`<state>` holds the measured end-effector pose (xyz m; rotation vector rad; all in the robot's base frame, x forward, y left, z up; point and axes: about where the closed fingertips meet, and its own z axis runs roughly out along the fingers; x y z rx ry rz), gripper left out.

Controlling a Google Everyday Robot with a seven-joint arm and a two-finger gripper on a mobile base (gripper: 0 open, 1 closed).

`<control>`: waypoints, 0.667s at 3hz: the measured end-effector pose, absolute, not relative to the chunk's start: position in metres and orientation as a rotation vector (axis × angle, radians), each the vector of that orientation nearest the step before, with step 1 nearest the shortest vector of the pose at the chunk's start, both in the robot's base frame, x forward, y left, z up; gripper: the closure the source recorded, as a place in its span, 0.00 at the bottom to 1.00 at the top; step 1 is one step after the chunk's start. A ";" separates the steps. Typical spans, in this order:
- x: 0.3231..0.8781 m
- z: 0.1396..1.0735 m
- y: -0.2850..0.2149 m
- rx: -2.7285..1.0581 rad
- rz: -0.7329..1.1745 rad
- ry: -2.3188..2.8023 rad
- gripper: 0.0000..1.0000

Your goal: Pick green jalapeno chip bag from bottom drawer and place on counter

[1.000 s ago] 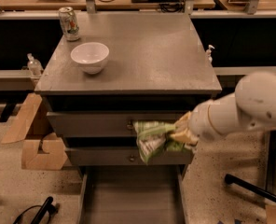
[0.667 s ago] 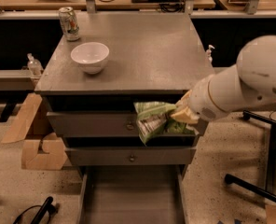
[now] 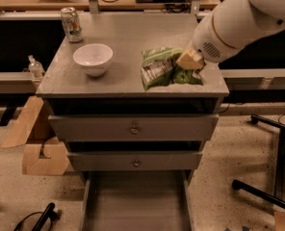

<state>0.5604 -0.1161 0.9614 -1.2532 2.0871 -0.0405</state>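
Observation:
The green jalapeno chip bag (image 3: 162, 68) is crumpled, with white and dark print, and hangs over the front right part of the counter (image 3: 128, 42). My gripper (image 3: 189, 61) comes in from the upper right on a thick white arm and is shut on the bag's right side. I cannot tell whether the bag touches the counter. The bottom drawer (image 3: 135, 201) is pulled out below the cabinet, and the part of its grey tray in view holds nothing.
A white bowl (image 3: 93, 58) sits on the counter's left half, and a green-and-white soda can (image 3: 71, 24) stands at its back left corner. Two shallower drawers with round knobs (image 3: 134, 129) are closed. Cardboard pieces (image 3: 36, 143) lie at the left, a black stand leg (image 3: 272, 177) at the right.
My gripper has lifted the chip bag from in front of the upper drawers up to above the counter's front right area.

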 end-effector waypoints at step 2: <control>0.622 0.996 -0.126 -1.075 -0.192 2.032 1.00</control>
